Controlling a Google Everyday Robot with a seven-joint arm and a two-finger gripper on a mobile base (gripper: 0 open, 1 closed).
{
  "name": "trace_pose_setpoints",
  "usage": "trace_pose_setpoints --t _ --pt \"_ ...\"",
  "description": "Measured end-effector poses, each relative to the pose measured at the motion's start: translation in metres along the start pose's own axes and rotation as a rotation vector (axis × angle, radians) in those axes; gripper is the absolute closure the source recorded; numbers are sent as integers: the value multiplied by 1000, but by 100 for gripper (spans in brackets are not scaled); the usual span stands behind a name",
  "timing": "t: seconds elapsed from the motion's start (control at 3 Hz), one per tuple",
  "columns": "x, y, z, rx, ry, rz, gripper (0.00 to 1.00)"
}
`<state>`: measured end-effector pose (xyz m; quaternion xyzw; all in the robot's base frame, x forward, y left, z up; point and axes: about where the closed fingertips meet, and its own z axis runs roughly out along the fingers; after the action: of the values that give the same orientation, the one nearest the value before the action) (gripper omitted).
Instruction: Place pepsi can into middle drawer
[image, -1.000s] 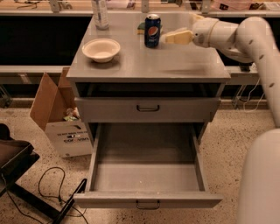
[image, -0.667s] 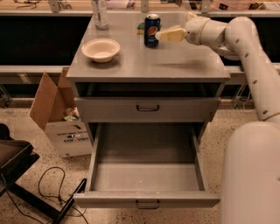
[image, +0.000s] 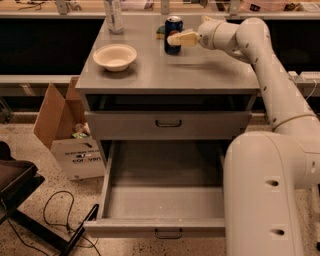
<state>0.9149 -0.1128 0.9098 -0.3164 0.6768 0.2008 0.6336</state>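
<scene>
One robot arm reaches across the desk, its gripper against the pepsi can standing at the back. Whether it grips cannot be told. Likely the grasping step; next, lift and lower it into the open middle drawer.

The small dark-blue pepsi can, upper middle of the frame, is glossy painted metal with a bright silver top. The cream gripper at the can's right side looks like matt plastic. Its white arm is smooth, faintly shiny plastic.

The grey cabinet top and the wide grey open middle drawer at lower centre look like matt painted metal. The cream round bowl is smooth with a soft sheen. The brown box at left is dull cardboard. The speckled floor looks like polished stone.
</scene>
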Motion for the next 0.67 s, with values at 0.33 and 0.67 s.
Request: trace_pose_setpoints --t 0.33,0.67 --pt "-1 3 20 -10 -20 16 0" --pt "-20 20 35 -61 -69 11 19"
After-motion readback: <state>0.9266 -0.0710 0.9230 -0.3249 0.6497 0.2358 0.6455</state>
